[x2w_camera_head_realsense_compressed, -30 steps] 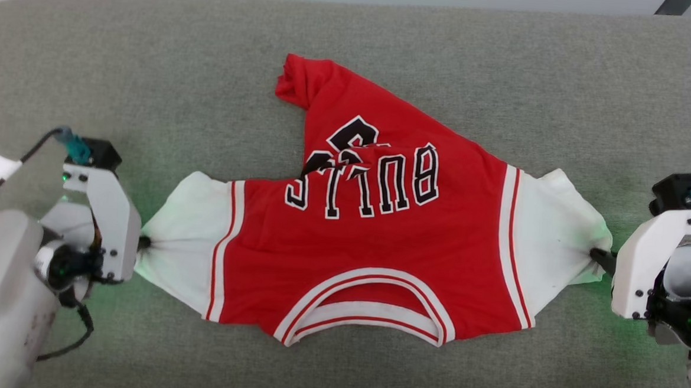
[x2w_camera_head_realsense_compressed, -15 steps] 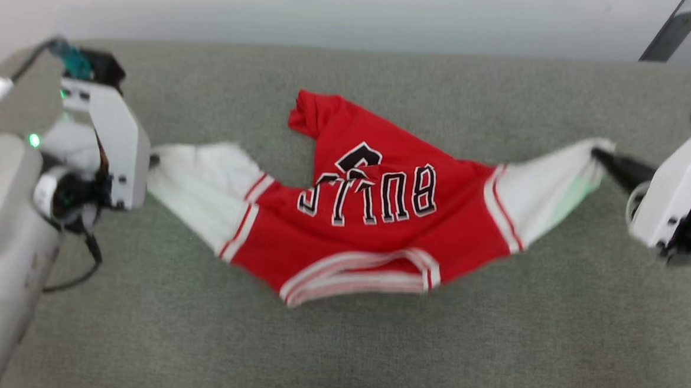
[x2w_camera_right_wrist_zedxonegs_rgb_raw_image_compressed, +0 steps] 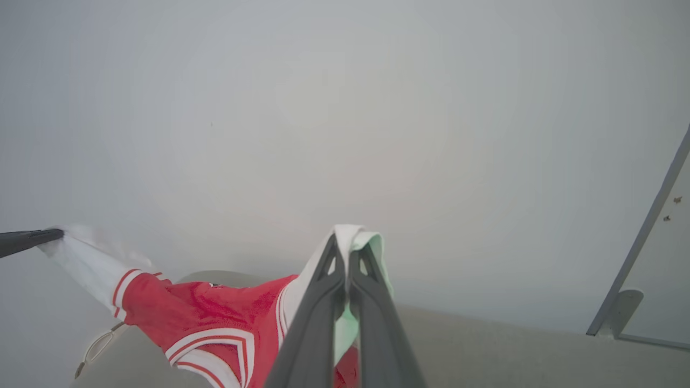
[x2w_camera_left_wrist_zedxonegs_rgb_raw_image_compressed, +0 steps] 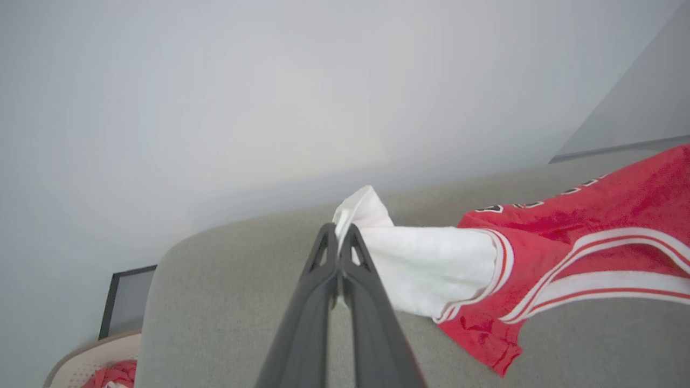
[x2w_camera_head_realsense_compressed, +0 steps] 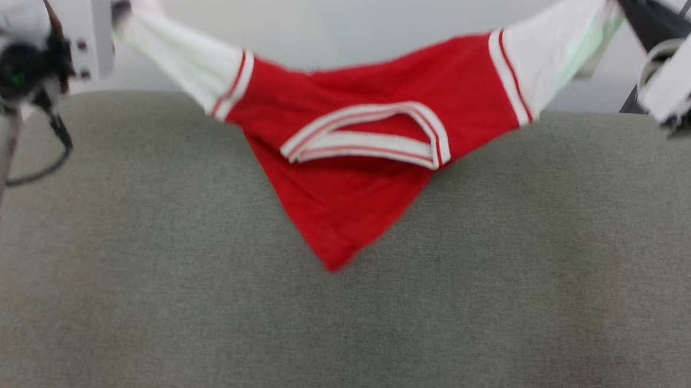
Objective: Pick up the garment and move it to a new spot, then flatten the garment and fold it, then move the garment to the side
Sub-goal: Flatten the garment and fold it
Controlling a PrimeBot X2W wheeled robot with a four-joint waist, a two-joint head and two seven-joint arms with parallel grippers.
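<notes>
Head view gives us the grey cushion [x2w_camera_head_realsense_compressed: 338, 335] as the widest thing, and we place everything else by it. Above the cushion's far half hangs the garment [x2w_camera_head_realsense_compressed: 344, 212], strung between the two arms by its white sleeves. Its red body sags to a point over the cushion's middle; we cannot tell whether that point touches the cushion. The left gripper [x2w_camera_left_wrist_zedxonegs_rgb_raw_image_compressed: 339, 233], high over the cushion's left end, has its fingers pressed together on the very tip of one cuff. The right gripper [x2w_camera_right_wrist_zedxonegs_rgb_raw_image_compressed: 346, 245], over the cushion's right end, pinches the other cuff just as tightly, with a small tuft of cloth poking past the tips. The collar trim [x2w_camera_head_realsense_compressed: 366, 142] droops open at the middle of the span.

We see three risks. Each hold takes only a sliver of cuff, so a quick swing or a hard pull apart could draw a sleeve out and drop that side onto the cushion. If we lower the shirt without carrying it across, the sagging point could meet the cushion first and fold under, leaving a crease. The right side also looks higher, so the shirt may land skewed.
</notes>
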